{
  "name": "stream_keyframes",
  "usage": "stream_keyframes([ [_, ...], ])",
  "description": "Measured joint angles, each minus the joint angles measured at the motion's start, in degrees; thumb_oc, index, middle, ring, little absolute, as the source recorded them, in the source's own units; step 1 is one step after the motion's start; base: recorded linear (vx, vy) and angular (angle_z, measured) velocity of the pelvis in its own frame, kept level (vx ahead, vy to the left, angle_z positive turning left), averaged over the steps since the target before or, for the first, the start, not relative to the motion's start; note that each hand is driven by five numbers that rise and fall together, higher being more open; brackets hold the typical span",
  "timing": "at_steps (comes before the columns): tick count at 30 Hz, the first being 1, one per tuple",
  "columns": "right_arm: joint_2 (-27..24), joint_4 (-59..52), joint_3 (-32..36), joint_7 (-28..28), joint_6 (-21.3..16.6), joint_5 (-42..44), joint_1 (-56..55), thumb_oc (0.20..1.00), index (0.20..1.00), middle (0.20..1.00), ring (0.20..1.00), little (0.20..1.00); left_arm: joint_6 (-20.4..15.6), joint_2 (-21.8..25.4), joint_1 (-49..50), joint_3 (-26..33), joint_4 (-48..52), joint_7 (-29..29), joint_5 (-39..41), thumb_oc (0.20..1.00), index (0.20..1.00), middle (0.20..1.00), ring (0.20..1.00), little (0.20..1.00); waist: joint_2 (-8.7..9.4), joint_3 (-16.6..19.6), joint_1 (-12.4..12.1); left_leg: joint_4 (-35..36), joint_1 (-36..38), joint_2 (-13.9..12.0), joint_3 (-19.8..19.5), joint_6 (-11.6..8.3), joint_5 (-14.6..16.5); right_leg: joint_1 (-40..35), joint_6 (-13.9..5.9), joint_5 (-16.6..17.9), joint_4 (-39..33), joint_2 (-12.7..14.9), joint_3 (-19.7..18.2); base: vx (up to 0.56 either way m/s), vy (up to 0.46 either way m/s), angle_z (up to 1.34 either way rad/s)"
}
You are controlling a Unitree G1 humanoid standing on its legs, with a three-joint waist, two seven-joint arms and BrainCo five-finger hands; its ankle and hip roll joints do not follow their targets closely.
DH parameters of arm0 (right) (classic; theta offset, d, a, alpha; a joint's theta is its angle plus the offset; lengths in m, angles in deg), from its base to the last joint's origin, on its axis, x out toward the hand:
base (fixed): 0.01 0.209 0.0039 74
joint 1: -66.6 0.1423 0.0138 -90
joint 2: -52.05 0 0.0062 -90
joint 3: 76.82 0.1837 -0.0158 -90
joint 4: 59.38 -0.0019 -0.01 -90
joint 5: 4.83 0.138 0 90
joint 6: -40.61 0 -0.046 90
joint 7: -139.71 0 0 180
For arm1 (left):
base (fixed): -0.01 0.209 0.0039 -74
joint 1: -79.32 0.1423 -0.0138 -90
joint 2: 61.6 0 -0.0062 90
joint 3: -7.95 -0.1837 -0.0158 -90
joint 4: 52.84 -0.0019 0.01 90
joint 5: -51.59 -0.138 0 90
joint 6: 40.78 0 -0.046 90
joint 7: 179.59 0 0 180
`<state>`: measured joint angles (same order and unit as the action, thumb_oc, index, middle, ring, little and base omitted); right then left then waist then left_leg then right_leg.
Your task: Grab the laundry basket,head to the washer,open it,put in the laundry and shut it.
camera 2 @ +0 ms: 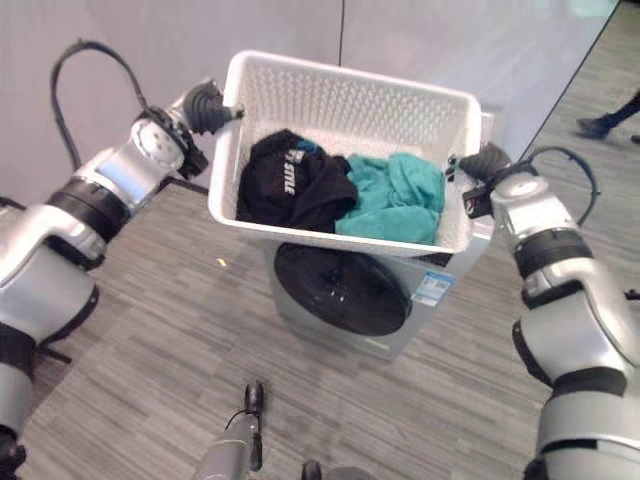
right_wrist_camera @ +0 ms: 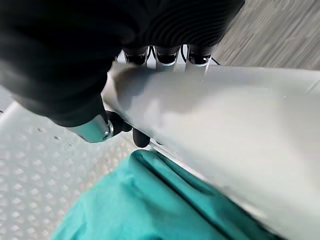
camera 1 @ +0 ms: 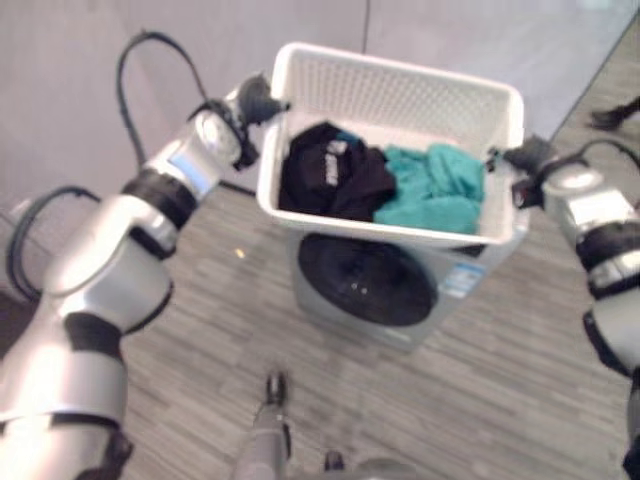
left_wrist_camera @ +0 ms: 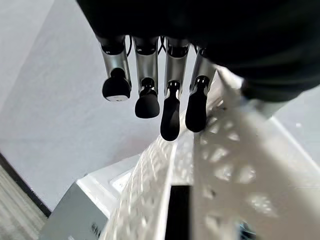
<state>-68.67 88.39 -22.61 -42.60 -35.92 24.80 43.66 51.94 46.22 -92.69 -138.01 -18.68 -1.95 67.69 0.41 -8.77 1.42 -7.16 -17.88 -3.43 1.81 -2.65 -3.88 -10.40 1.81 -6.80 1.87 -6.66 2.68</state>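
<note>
Directly below held basket [camera 1: 400, 90]: washer [camera 1: 380, 290], door shut; wall [camera 1: 100, 80] behind.

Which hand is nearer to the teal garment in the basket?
The right hand: it grips the basket rim directly beside the teal garment. The left hand is at the opposite rim, with the black garment lying between it and the teal one.

We hold the basket [camera 2: 345, 100] above the washer [camera 2: 400, 290], hiding its top; the closed door [camera 2: 343, 288] faces open floor [camera 2: 150, 350], so frontal access is free. Wall [camera 2: 150, 50] sits close behind. Left hand [camera 1: 255, 100] and right hand [camera 2: 484, 160] are on the rims. Clothes [camera 2: 340, 190] fill the basket bottom.
</note>
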Motion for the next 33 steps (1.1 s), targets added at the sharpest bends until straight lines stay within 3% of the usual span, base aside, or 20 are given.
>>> stream_keyframes([
  [2,0.37,0.27,-0.39,-0.24,-0.02,-0.21,1.98,0.2,0.2,0.2,0.2,0.2,-0.81,1.02,-1.22,-0.25,-1.44,0.22,-0.14,0.2,0.2,0.2,0.2,0.2,-0.56,0.39,-0.31,-0.44,1.68,1.64,0.0,0.26,-0.13,-0.79,-1.19,-1.46,-0.31,0.92,-4.17,0.31,0.175,-0.55],
  [3,1.27,0.57,0.11,-0.37,-0.12,-0.3,2.7,0.2,0.2,0.2,0.2,0.2,-0.85,1.53,-1.39,-0.23,-1.93,0.13,-0.26,0.2,0.2,0.2,0.2,0.2,-0.7,0.45,-0.26,1.28,4.51,3.0,0.58,1.49,-0.64,-1.16,-1.27,-1.66,0.54,1.8,-4.67,0.24,0.15,-0.76],
  [4,1.83,0.53,0.99,-0.24,-0.21,-0.29,2.5,0.2,0.2,0.2,0.2,0.2,-0.81,1.51,-1.33,-0.41,-2.48,0.07,-0.28,0.2,0.2,0.2,0.2,0.2,-1.91,0.45,-0.29,3.8,8.03,2.88,0.93,4.52,-1.34,-0.86,-2.07,-2.15,3.65,1.56,-4.22,0.23,0.175,-0.68],
  [5,2.11,0.52,1.24,0.02,-0.18,-0.39,1.56,0.2,0.2,0.2,0.2,0.2,-0.84,1.28,-1.38,-1.03,-2.47,0.07,-0.38,0.2,0.2,0.2,0.2,0.2,-2.72,1.07,-0.14,5.95,11.48,2.55,1.66,5.33,-3.77,0.5,-3.97,-4.28,10.06,1.29,-2.98,0.26,0.218,-0.53],
  [6,2.41,0.62,1.12,0.16,0.17,-0.75,0.97,0.2,0.2,0.2,0.2,0.2,-0.92,0.63,-1.48,-1.94,-2.45,-0.2,-0.49,0.2,0.2,0.2,0.2,0.2,-2.3,1.04,0.63,3.77,13.05,3.77,2.82,7.84,-1.79,7.56,-5.45,-5.0,27.42,3.56,-1.24,0.18,0.174,-0.44],
  [7,2.28,0.5,2.06,0.07,0.08,-0.95,0.94,0.2,0.2,0.2,0.2,0.2,-0.9,0.97,-1.42,-1.92,-2.75,-0.22,-0.85,0.2,0.2,0.2,0.2,0.2,-2.31,1.04,0.48,4.25,14.24,4.39,2.03,7.37,-1.5,12.9,-6.5,-4.97,37.77,5.77,0.93,0.13,0.085,-0.28],
  [9,1.89,0.48,2.44,-0.25,0.08,-1.1,0.97,0.2,0.2,0.2,0.2,0.2,-0.75,0.01,-1.43,-1.93,-2.99,-0.07,-1.24,0.2,0.2,0.2,0.2,0.2,-2.52,1.08,1.24,4.46,16.0,5.98,1.57,8.43,-0.63,17.45,-6.66,-8.21,41.1,9.73,2.24,0.14,0.027,-0.14],
  [10,1.84,1.3,2.62,-0.04,-0.02,-2.06,1.06,0.2,0.2,0.2,0.2,0.2,-0.51,-0.7,-1.61,-1.88,-3.79,-0.17,-1.39,0.2,0.2,0.2,0.2,0.2,-3.64,1.15,1.28,4.99,17.94,6.88,1.02,8.49,0.84,18.53,-7.13,-9.4,34.37,15.0,6.68,0.16,0.02,-0.01],
  [12,1.65,2.44,2.41,-0.24,0.04,-2.65,1.13,0.2,0.2,0.2,0.2,0.2,-0.5,-1.35,-1.94,-2.24,-3.57,-0.05,-1.44,0.2,0.2,0.2,0.2,0.2,-3.74,1.12,1.34,4.62,18.52,7.08,0.39,8.16,1.38,19.16,-7.43,-8.28,27.47,17.8,8.44,0.13,0.012,0.09],
  [13,1.69,2.96,2.18,-0.83,0.02,-2.65,1.12,0.2,0.2,0.2,0.2,0.2,-0.51,-1.39,-1.94,-2.71,-3.68,0.12,-1.46,0.2,0.2,0.2,0.2,0.2,-3.81,1.08,1.47,4.34,19.18,7.09,0.11,7.19,2.01,18.47,-7.25,-5.37,20.91,19.24,10.0,0.14,-0.002,0.16],
  [14,1.71,3.3,1.84,-1.18,0.02,-2.65,1.28,0.2,0.2,0.2,0.2,0.2,-0.49,-1.52,-1.93,-2.8,-3.93,0.19,-1.45,0.2,0.2,0.2,0.2,0.2,-3.8,1.09,1.47,3.85,19.18,7.11,0.07,6.84,2.23,18.15,-7.28,-3.88,18.57,19.46,9.74,0.18,-0.01,0.32],
  [16,2.5,3.64,1.29,-1.65,0.45,-2.71,1.18,0.2,0.2,0.2,0.2,0.2,-0.04,-1.9,-0.84,-2.32,-4.0,0.19,-1.47,0.2,0.2,0.2,0.2,0.2,-3.35,1.27,0.56,3.27,20.85,6.99,1.22,4.29,4.15,14.26,-8.61,0.28,13.01,19.57,9.51,0.11,-0.021,0.24],
  [18,3.24,3.54,1.2,-1.78,0.52,-2.73,1.13,0.2,0.2,0.2,0.2,0.2,0.29,-1.43,-0.36,-2.2,-3.88,0.15,-1.46,0.2,0.2,0.2,0.2,0.2,-2.82,1.54,-1.3,3.23,21.92,7.1,2.07,4.15,5.38,11.37,-8.68,2.93,10.31,19.54,9.77,0.05,-0.019,-0.02],
  [19,3.74,3.51,0.84,-1.79,0.54,-2.75,0.99,0.2,0.2,0.2,0.2,0.2,0.52,-0.98,0.25,-0.72,-3.09,0.01,-1.45,0.2,0.2,0.2,0.2,0.2,-1.85,2.13,-2.54,3.13,22.03,7.41,2.25,3.89,6.0,8.94,-8.34,7.08,7.51,19.6,10.04,0.02,-0.023,-0.05],
  [22,2.88,-1.24,0.83,-1.69,1.46,-2.85,-0.48,0.2,0.2,0.2,0.2,0.2,1.08,-0.47,2.81,3.41,-1.33,-1.41,-1.39,0.2,0.2,0.2,0.2,0.2,-1.35,2.67,-3.76,2.55,20.87,6.53,2.03,3.77,6.45,6.12,-8.55,7.44,1.62,17.94,10.81,0.02,-0.023,0.1],
  [26,1.28,-2.8,1.08,-1.75,1.72,-5.15,-1.3,0.2,0.2,0.2,0.2,0.2,1.42,-1.09,7.05,3.97,0.59,-1.29,-1.57,0.2,0.2,0.2,0.2,0.2,-1.49,3.08,-3.78,2.1,19.83,4.87,2.23,3.55,6.61,6.41,-7.52,6.89,1.4,16.21,11.31,0.0,-0.016,0.11],
  [28,-1.18,-2.74,0.9,-3.15,1.76,-7.46,-2.21,0.2,0.2,0.2,0.2,0.2,1.61,-4.18,9.79,4.48,0.59,-1.36,-2.05,0.2,0.2,0.2,0.2,0.2,-1.14,3.31,-3.37,1.73,19.08,4.79,2.2,3.54,6.61,6.73,-7.1,6.62,1.31,16.04,11.16,-0.02,-0.033,0.05],
  [33,-3.31,-3.37,1.61,-3.93,1.84,-7.82,-4.64,0.2,0.2,0.2,0.2,0.2,1.65,-5.4,10.94,4.88,2.83,-1.22,-2.65,0.2,0.2,0.2,0.2,0.2,-0.21,4.04,-1.55,-0.04,16.93,4.62,1.95,3.52,6.71,7.78,-6.93,7.06,1.07,15.91,10.95,-0.04,-0.044,0.03],
])
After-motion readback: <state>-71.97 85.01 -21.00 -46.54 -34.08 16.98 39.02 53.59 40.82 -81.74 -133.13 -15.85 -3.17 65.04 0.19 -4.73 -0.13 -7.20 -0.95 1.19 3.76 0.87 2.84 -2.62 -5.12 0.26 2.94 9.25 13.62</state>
